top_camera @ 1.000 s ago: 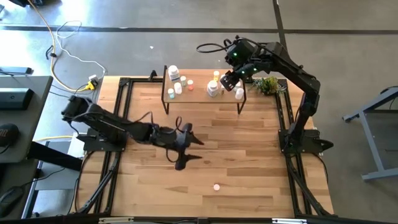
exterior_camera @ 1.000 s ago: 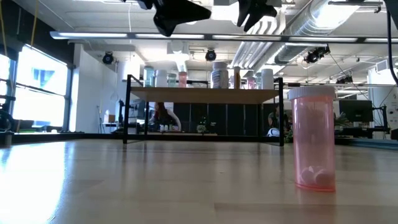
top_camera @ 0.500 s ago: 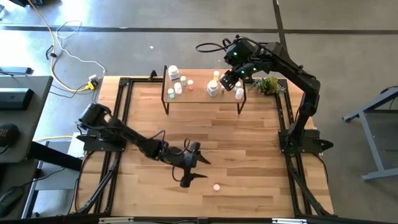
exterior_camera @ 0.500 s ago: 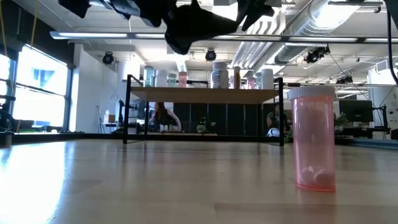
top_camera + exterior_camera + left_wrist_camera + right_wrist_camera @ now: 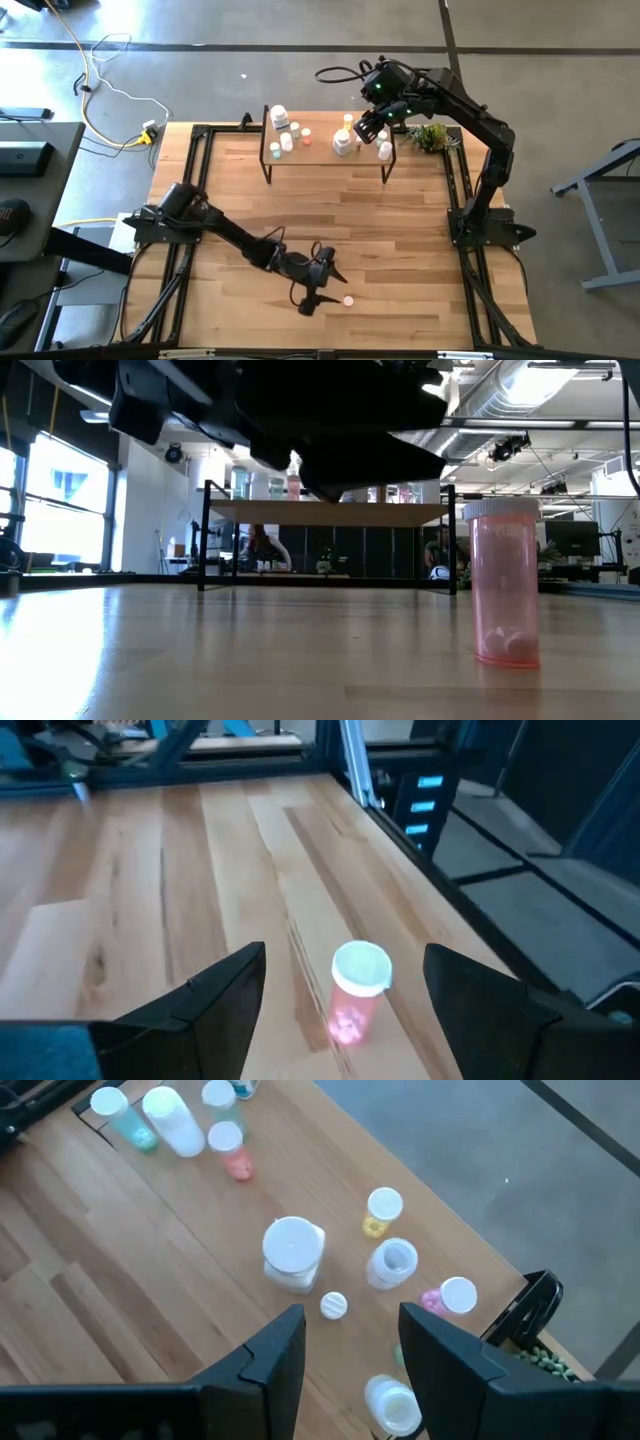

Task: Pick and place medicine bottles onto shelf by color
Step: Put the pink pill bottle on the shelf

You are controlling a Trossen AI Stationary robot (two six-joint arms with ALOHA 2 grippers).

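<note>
While the translucent pink bottle point(image 5: 355, 992) with its round white cap stands upright near the plank tabletop's point(image 5: 400, 230) front edge, your left gripper point(image 5: 328, 285) hovers just beside it, fingers spread wide and empty, bare wood all round. Your right gripper point(image 5: 371, 124) hangs over the light-wood shelf point(image 5: 320, 150) among crowded bottles, fingers parted, holding nothing.

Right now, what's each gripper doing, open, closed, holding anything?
Left gripper: open, empty, beside the pink bottle.
Right gripper: open, empty, above the shelf.
</note>
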